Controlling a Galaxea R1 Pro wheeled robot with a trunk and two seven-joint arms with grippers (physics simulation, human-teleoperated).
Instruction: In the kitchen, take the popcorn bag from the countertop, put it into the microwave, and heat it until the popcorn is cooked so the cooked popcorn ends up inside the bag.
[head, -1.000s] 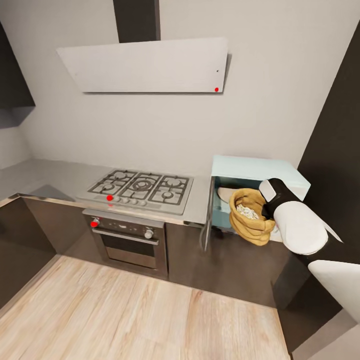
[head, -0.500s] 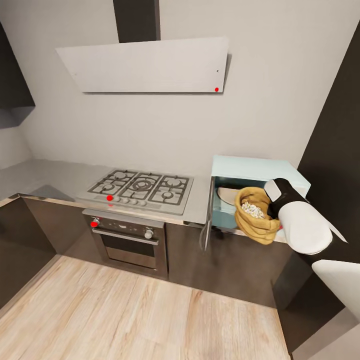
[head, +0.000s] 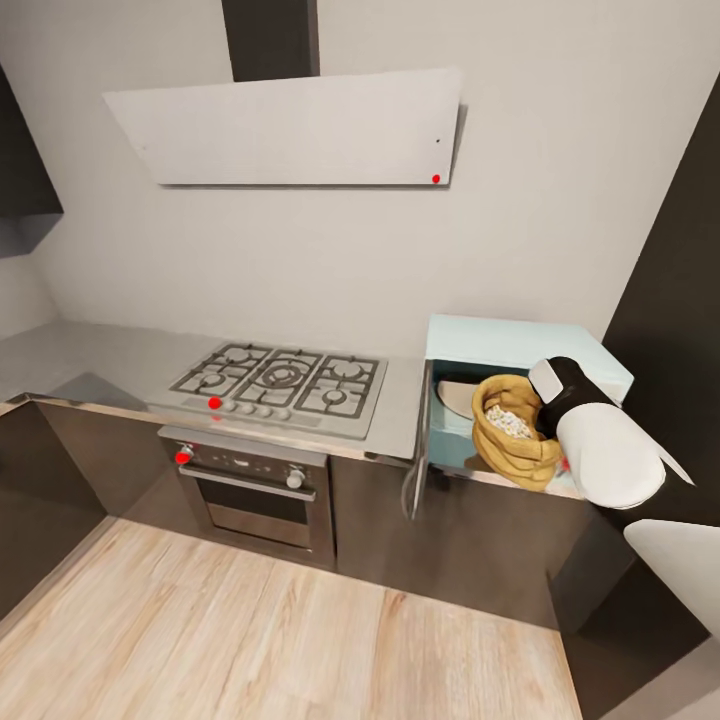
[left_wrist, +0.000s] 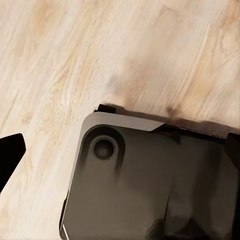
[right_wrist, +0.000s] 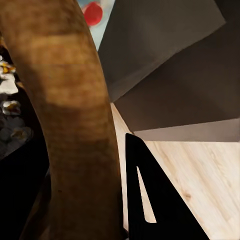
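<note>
the right gripper (head: 548, 415) is clamped on the rim of the popcorn bag (head: 512, 432), which hangs at the microwave (head: 520, 350) mouth, at four o'clock from the hob (head: 280, 385). tilting could spill the popcorn (head: 508, 421); the bag may snag the door frame.

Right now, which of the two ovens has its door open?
The pale blue microwave on the countertop at the right: its door is swung out, with the popcorn bag at its opening. The dark built-in oven under the gas hob is closed.
</note>
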